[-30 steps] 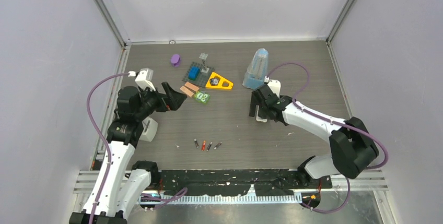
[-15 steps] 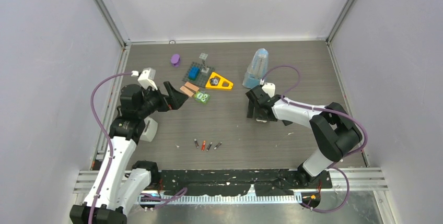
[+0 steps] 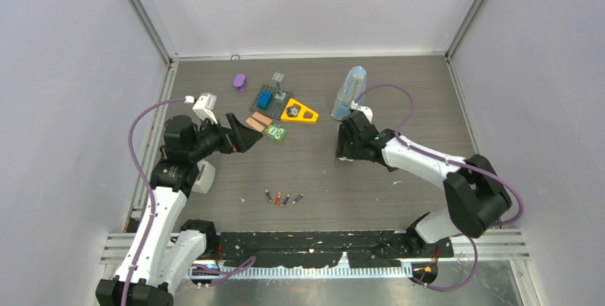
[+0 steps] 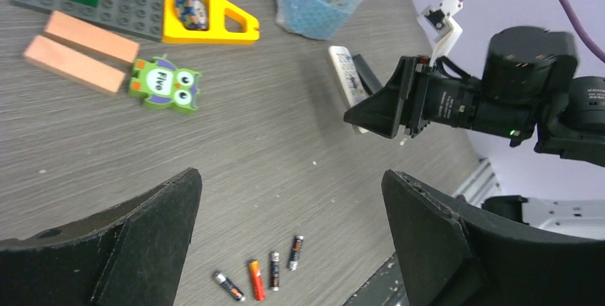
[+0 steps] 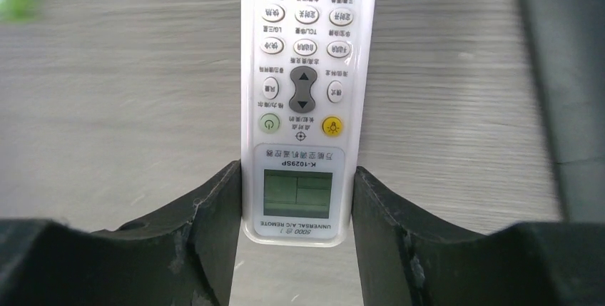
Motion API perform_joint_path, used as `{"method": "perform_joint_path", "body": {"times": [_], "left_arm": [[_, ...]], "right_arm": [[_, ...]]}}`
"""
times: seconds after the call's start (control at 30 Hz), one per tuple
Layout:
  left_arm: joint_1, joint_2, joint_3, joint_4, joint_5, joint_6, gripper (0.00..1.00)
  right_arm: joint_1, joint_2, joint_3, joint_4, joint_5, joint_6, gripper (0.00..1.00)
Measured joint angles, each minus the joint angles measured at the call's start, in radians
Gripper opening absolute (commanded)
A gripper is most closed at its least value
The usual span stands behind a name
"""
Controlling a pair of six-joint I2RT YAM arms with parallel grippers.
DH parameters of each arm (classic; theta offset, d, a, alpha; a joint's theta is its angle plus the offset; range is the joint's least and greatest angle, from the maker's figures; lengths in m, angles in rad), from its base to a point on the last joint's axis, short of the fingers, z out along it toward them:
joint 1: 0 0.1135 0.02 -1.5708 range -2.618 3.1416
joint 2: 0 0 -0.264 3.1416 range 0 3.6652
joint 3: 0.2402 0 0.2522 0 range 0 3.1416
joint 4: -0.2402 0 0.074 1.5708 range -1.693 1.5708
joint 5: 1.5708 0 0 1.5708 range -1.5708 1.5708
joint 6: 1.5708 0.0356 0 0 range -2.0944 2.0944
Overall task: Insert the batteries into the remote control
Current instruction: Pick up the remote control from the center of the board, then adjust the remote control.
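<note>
1. white and face up, the remote control (image 5: 300,70) is seen held up off the wood-grain table (image 5: 107,70), with its pale screen end taken between the fingers of the right hand (image 5: 297,177).
2. the right hand is pinched onto the remote control: a dark finger is pressed against each long edge beside the screen, and no gap is shown on either side.
3. the button end of the remote control is pointed straight out ahead of the right hand, past its fingertips.
4. a flat black strip (image 5: 567,85) is found just outside one finger of the right hand, beside the remote control and roughly parallel to it; it is blurred in the wrist view.
5. the left hand (image 4: 291,177) is held spread wide and clear of the table, and nothing is gripped between its fingers.
6. the batteries (image 4: 258,277), four in a loose row, are seen on the table between the left hand's two fingers in its wrist view, touched by neither hand; one is wrapped in red-orange.
7. ahead of the left hand, a green owl tile (image 4: 165,86), two pinkish blocks (image 4: 71,63), a yellow triangle (image 4: 214,33) and a grey studded plate (image 4: 128,10) are grouped close together.
8. a blue-tinted container (image 3: 349,88) is stood just beyond the right hand.
</note>
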Motion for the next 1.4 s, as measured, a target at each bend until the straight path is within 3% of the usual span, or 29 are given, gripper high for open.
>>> {"method": "perform_joint_path", "body": {"times": [0.2,0.37,0.57,0.8,1.17,1.27,1.33,1.4], "left_arm": [[-0.037,0.005,-0.059,0.137,0.076,-0.127,1.00],[-0.131,0.076,-0.066,0.375,0.131,-0.336,0.99],[-0.227,0.132,-0.061,0.579,0.152,-0.487,1.00],[-0.280,0.191,-0.050,0.748,0.159,-0.603,0.99],[-0.314,0.267,-0.088,1.018,0.166,-0.776,0.63],[-0.315,0.280,-0.104,1.032,0.163,-0.797,0.45],[-0.314,0.285,-0.109,1.035,0.163,-0.814,0.28],[-0.314,0.286,-0.109,1.036,0.163,-0.830,0.09]], "right_arm": [[0.000,-0.177,-0.002,0.157,-0.418,-0.072,0.22],[0.010,-0.263,-0.031,0.415,-0.780,0.003,0.23],[0.028,-0.323,-0.037,0.575,-0.963,0.108,0.24],[0.044,-0.333,-0.037,0.649,-1.032,0.186,0.24],[0.048,-0.282,-0.040,0.757,-1.045,0.322,0.24],[0.050,-0.261,-0.049,0.805,-1.050,0.372,0.24],[0.051,-0.252,-0.053,0.826,-1.053,0.391,0.27],[0.050,-0.245,-0.057,0.840,-1.053,0.395,0.36]]}}
